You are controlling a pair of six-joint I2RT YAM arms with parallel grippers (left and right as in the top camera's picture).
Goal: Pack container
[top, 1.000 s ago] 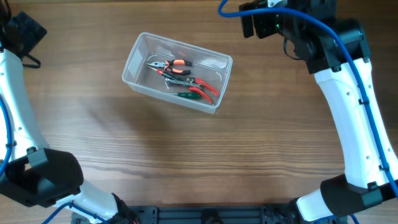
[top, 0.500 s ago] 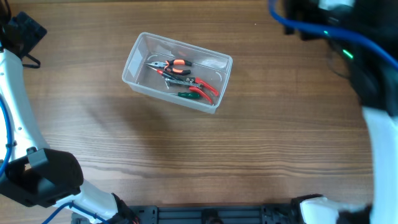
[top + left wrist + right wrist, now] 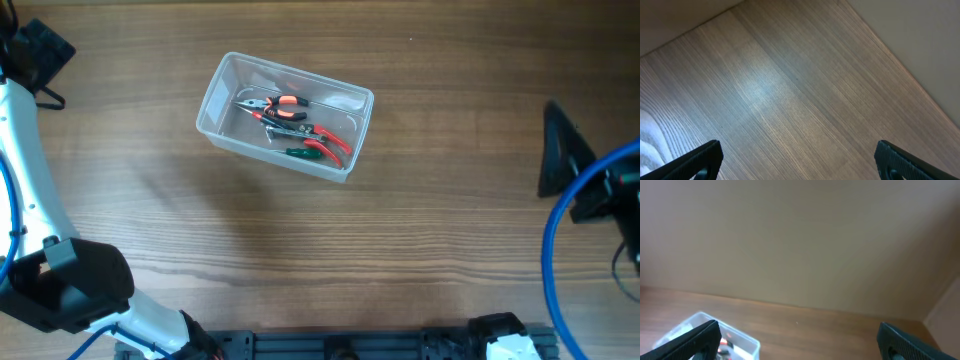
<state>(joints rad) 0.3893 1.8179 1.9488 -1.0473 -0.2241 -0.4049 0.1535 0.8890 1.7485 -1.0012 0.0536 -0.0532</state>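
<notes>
A: Starting nearest the cams: how are the claws found?

B: L claw (image 3: 797,150): fingertips are seen at both lower corners of its wrist view, spread wide, nothing held btw them. Only bare wood of the table (image 3: 790,85) is shown beneath. R claw (image 3: 797,330): likewise spread wide, nothing gripped.

A: And the arms, as seen from overhead?

B: L arm (image 3: 25,150) is seen along the table's L edge, white links w/ black joints. R arm (image 3: 565,155) is caught at the R edge as a dark, blurred shape, well apart from the container (image 3: 214,90).

A: Where is the container placed?

B: It is set on the table's far half, L of ctr, turned at a slant. Inside it, orange-handled pliers (image 3: 285,103), red-handled pliers (image 3: 330,140) and a green-handled tool (image 3: 298,153) are bunched together, overlapping. In the R wrist view it is glimpsed at lower left, partly hidden behind one fingertip.

A: And beyond?

B: A plain beige wall (image 3: 800,240) is seen past the table's far edge.
</notes>
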